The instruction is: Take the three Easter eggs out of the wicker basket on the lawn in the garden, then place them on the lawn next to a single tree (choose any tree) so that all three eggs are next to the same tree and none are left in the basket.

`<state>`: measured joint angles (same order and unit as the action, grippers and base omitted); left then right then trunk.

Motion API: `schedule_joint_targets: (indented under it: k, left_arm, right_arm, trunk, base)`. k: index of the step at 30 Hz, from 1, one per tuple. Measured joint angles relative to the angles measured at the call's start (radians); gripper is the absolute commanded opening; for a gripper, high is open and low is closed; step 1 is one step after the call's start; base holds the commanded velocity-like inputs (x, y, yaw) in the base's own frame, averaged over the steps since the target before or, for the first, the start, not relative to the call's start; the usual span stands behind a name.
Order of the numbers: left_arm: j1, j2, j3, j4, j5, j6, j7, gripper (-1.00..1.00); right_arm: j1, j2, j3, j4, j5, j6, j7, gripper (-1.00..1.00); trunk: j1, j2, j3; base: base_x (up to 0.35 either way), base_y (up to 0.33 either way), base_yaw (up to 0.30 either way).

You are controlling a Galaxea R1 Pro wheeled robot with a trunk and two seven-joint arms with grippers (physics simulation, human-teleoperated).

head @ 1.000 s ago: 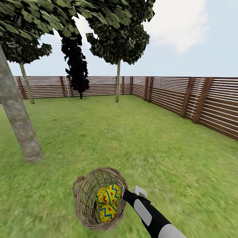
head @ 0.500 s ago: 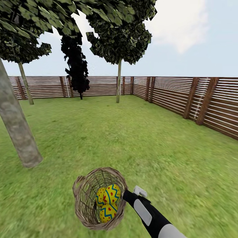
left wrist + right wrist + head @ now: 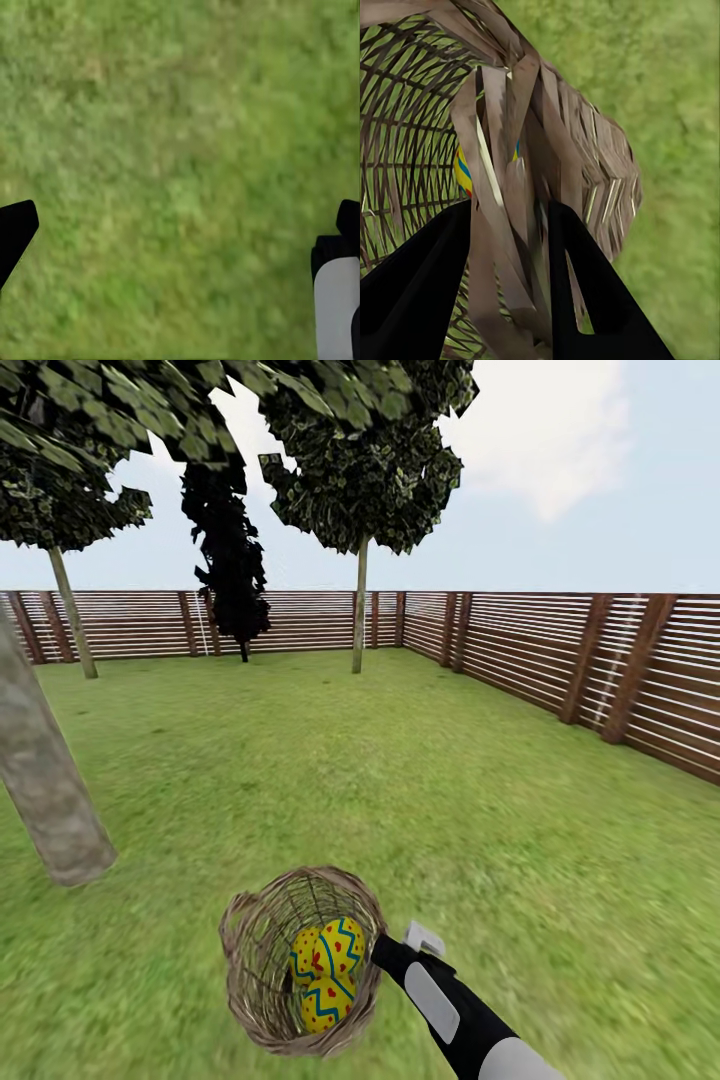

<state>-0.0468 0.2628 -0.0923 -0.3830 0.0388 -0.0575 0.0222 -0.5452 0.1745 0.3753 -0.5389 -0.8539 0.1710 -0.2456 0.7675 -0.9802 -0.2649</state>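
Your right gripper [image 3: 506, 247] pinches the wicker basket [image 3: 260, 960] by its rim (all three Easter eggs [image 3: 328, 960] inside), above the lawn [image 3: 450, 810]. The thick tree [image 3: 45, 800] stands far left. Your left gripper [image 3: 176, 232] is spread wide.

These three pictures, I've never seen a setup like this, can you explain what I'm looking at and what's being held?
It is a simulated two-armed robot in a fenced garden. The large picture comes from a camera on its head, looking forward and down. The other two come from cameras on each wrist, looking along the fingers.

In the head view, the right arm holds a wicker basket roughly upright, with the Easter eggs inside. The right wrist view shows the right gripper with its black fingers clamped on the basket's braided rim. The left gripper is open, holding nothing, over bare lawn. A thick tree trunk stands at the left, and a wooden fence rings the yard.
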Motion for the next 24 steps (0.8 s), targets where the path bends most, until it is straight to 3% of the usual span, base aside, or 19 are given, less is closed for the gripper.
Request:
schedule_joint_targets:
  k: [12,24]
  left_arm:
    - [0.000,0.000,0.003,-0.001,0.000,-0.001,0.001,1.00]
    - [-0.002,0.012,0.016,-0.022,0.010,-0.001,0.016,1.00]
  right_arm:
    - [0.000,0.000,0.000,0.000,-0.001,0.000,0.000,-1.00]
    - [0.000,0.000,0.000,0.000,0.000,0.000,0.000,-1.00]
  trunk:
    - [0.000,0.000,0.000]
    - [0.001,0.000,0.000]
  base:
    - [0.313,-0.087,0.000]
    - [0.023,-0.018,0.000]
